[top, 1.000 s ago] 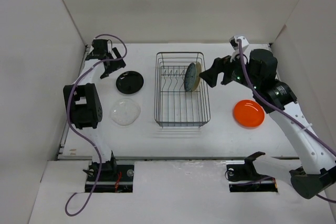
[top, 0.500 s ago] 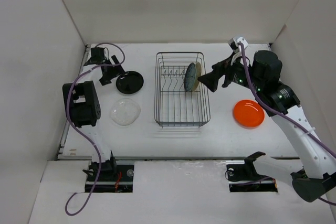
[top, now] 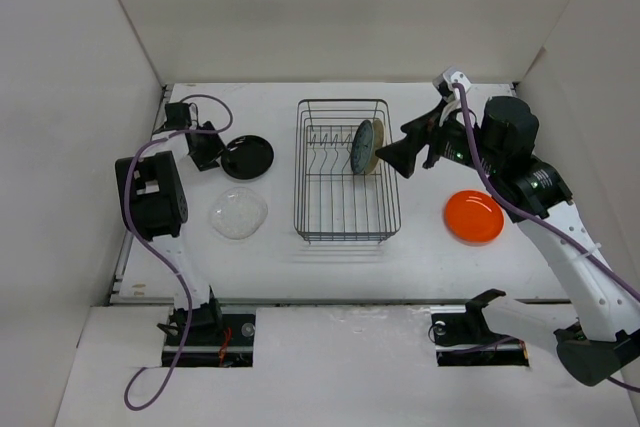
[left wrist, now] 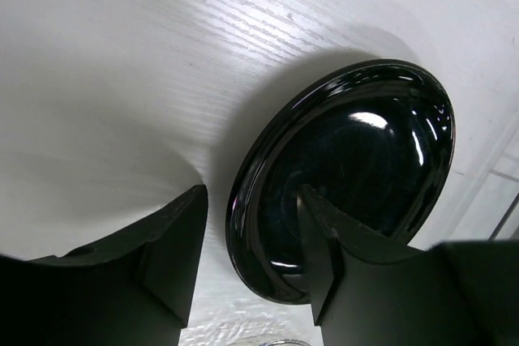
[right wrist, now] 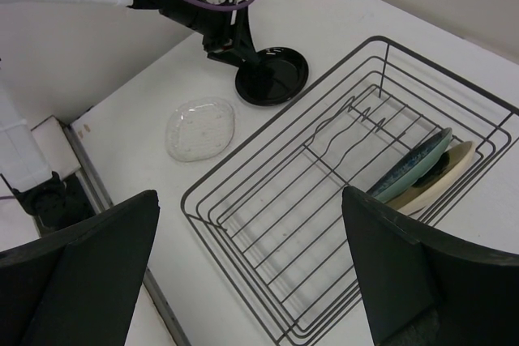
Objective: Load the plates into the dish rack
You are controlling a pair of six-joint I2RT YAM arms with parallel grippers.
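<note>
1. Inside the rectangular black wire dish rack (top: 298, 172), two are home: the teal patterned plate (top: 363, 147) on edge, the cream plate (top: 376, 150) leaning against it.
2. Three wait flat on the white table (top: 430, 257): glossy black round plate (left wrist: 349, 176), rippled clear glass plate (top: 238, 214), bright orange plate (top: 474, 216).
3. Left gripper (left wrist: 253, 200) straddles the black rim, not yet pinching; right gripper (top: 393, 147) gapes empty beside the rack.

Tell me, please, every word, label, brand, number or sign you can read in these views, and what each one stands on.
Readable text: none in any view.
The black plate, clear glass plate, orange plate, teal patterned plate, cream plate and dish rack carry no lettering.
A tiny brownish mark on the table is too small to read.
</note>
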